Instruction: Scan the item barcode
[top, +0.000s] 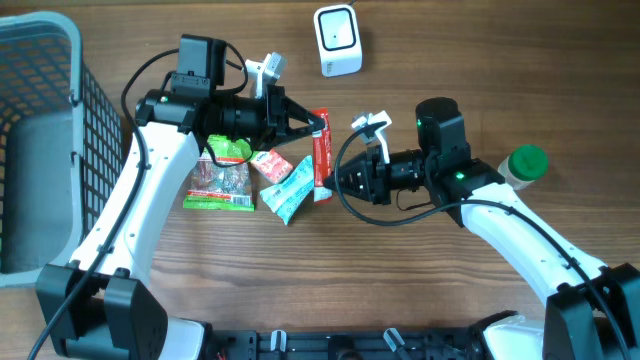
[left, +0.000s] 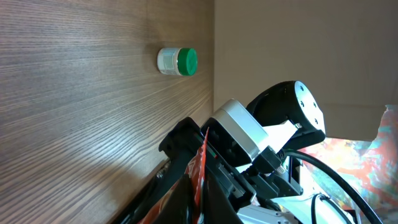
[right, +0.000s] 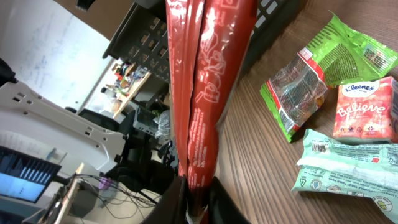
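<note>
Right hand (top: 333, 185) pinched closed on near end of packet (top: 321, 158), red glossy wrapper with white print, long axis running straight away to left hand (top: 321, 128) clamped tight on its far end, scanner (top: 337, 40) further beyond left hand, so that hand is nearer it.

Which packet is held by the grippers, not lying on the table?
The long red packet: the left gripper and the right gripper pinch its two ends. The green packet, the pink packet and the mint packet lie on the table.
</note>
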